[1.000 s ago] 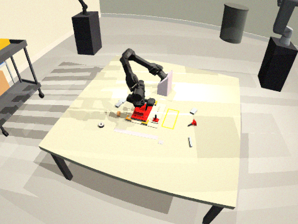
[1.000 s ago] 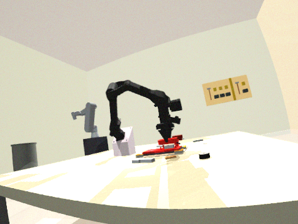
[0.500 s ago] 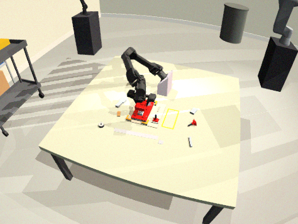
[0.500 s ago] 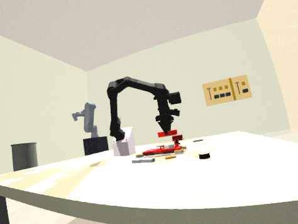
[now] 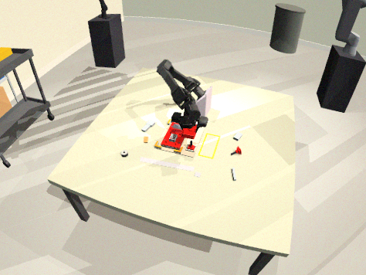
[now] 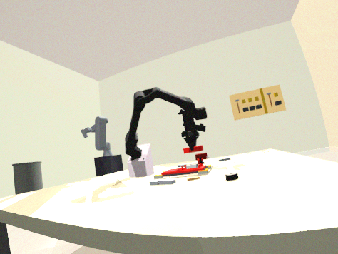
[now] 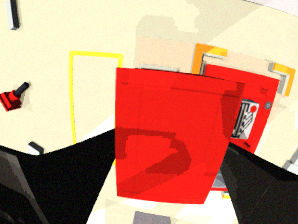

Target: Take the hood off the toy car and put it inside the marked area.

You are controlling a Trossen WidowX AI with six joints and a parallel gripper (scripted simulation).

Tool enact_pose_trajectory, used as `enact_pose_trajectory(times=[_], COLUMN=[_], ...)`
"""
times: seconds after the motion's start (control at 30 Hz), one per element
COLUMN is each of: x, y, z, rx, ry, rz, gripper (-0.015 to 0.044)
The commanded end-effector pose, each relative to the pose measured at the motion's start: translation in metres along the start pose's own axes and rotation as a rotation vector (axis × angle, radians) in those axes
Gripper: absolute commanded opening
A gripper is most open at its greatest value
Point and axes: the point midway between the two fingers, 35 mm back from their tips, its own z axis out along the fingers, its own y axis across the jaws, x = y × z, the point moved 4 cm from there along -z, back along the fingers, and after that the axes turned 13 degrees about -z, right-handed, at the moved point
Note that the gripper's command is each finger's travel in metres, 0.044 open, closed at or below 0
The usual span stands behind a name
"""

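Note:
The hood, a flat red panel, is held roughly level above the table. My gripper is shut on it, one black finger at each side edge. The red toy car sits lower, with its grey engine part showing, and the hood covers part of it in the wrist view. The marked area, a yellow outline, lies on the table beside the car. The hood hides part of its near side in the wrist view.
Orange corner brackets stand around the car. A red block with a black knob stands between car and outline. A red piece with a black stem and a grey block lie beyond the outline.

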Motion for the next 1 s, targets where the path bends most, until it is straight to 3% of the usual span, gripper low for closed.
enact_pose_trajectory(times=[0.0,0.6,0.97], x=[-0.003,0.004,0.004], y=[0.021,0.114,0.118], z=[-0.001,0.0,0.006], rx=[-0.007,0.007,0.008], ry=[-0.003,0.006,0.005], rz=[0.005,0.019,0.021], gripper=[0.0,0.0,0.0])
